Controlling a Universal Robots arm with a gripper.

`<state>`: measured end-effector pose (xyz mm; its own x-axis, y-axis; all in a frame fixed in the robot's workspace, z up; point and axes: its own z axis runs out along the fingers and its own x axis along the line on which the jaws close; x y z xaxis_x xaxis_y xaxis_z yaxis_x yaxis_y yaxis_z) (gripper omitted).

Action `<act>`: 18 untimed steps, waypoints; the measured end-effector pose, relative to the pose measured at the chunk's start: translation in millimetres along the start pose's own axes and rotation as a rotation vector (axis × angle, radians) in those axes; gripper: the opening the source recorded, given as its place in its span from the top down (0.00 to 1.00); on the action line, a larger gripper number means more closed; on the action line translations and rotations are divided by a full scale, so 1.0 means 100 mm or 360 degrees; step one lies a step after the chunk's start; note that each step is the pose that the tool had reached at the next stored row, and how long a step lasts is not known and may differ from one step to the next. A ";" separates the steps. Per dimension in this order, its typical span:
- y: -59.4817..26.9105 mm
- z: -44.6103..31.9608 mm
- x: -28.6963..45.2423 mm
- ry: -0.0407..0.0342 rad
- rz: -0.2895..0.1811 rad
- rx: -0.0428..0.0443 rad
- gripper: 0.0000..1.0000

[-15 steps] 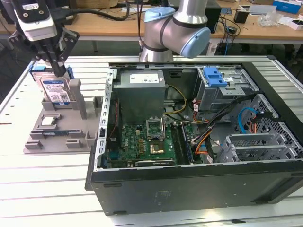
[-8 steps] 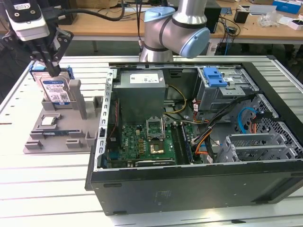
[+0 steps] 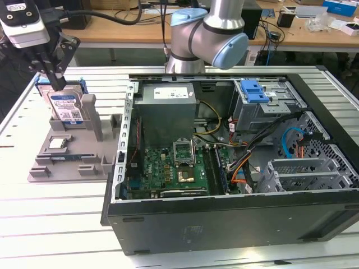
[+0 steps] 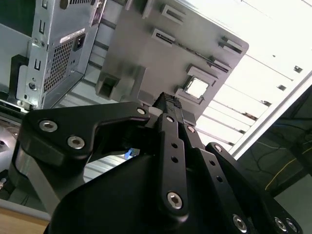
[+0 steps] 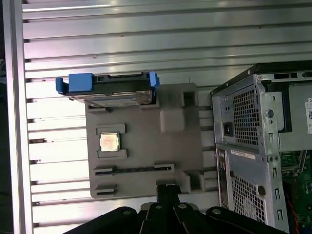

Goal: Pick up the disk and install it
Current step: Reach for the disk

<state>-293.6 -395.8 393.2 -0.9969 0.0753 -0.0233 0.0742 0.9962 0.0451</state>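
Note:
The disk (image 3: 63,106) stands on edge in a slot at the back of the grey holder (image 3: 73,154), its white-and-blue label facing forward and blue rails at its sides. In the first wrist view the disk (image 5: 109,92) shows from above, along the holder's (image 5: 146,146) far edge. My gripper (image 3: 54,83) hangs high above the holder, in front of the disk, at the exterior view's far left. Its black fingers meet in a point with nothing between them, as both wrist views show (image 5: 165,187) (image 4: 170,100).
A small square silver chip (image 3: 58,143) lies in the holder in front of the disk. The open computer case (image 3: 224,213) sits at the exterior view's right. Inside it, a blue caddy (image 3: 253,89) sits atop the grey drive cage (image 3: 272,109). The arm's base (image 3: 207,39) rises behind the case.

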 end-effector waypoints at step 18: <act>0.151 0.010 0.292 0.0000 0.0000 0.0000 0.89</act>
<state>-321.5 -378.4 392.3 -0.9969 0.0752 -0.0233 0.0741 0.9962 0.0449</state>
